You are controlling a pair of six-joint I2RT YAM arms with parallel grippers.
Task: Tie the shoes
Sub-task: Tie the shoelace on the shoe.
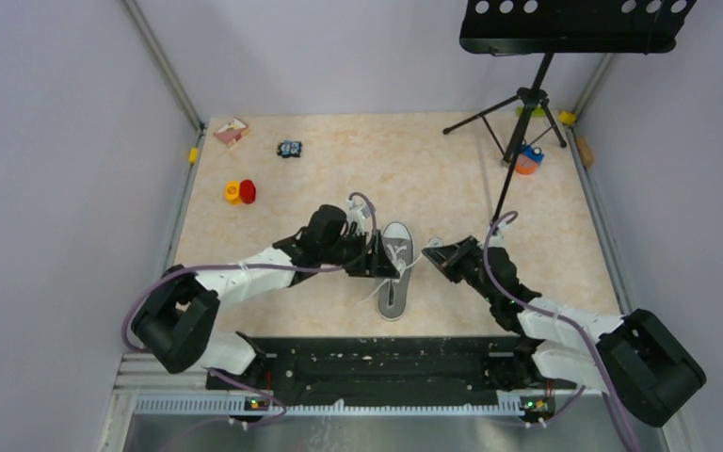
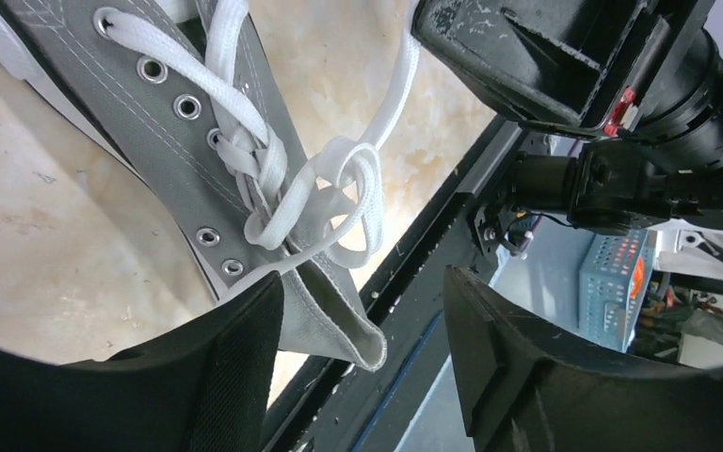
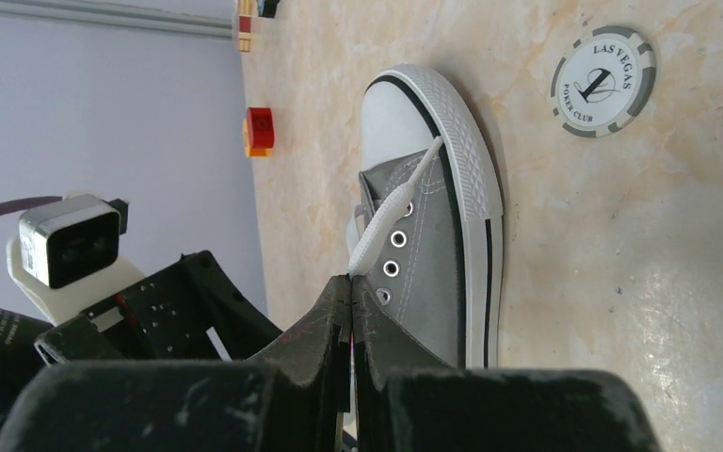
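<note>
Both sets of fingers are inspected first. The left fingers [image 2: 537, 367] are held apart with nothing gripped, and the heel collar of the sneaker [image 1: 397, 282] is seen just beyond them. The right fingers [image 3: 325, 348] are pressed together. One strand of the laces [image 2: 231, 56] is seen running up to their tips in the right wrist view, but whether it is pinched there cannot be told.

The sneaker is set flat on its sole at the middle of the desk [image 1: 339, 179], between the two arms. Its toe is pointed away and its heel is near the black rail [image 1: 377, 353] at the near edge. A loose knot [image 2: 278, 224] is formed over the upper eyelets; no bow is made yet.

Risks are judged as follows:
- The knot is slack and could be undone if a strand is drawn the wrong way.
- The sneaker is light and unanchored, so it could be dragged or tipped by a hard pull.
- The collar could be caught by the left fingers instead of a lace.
- Contact between the arms is possible, as both are crowded beside the sneaker.

The desk is beige and marbled. A poker chip [image 3: 602, 80] is noted near the toe, and red and yellow blocks [image 1: 240, 192] side by side at the far left. A music stand [image 1: 574, 24] is set at the far right. Pale lilac walls [image 1: 56, 141] are noted on three sides.
</note>
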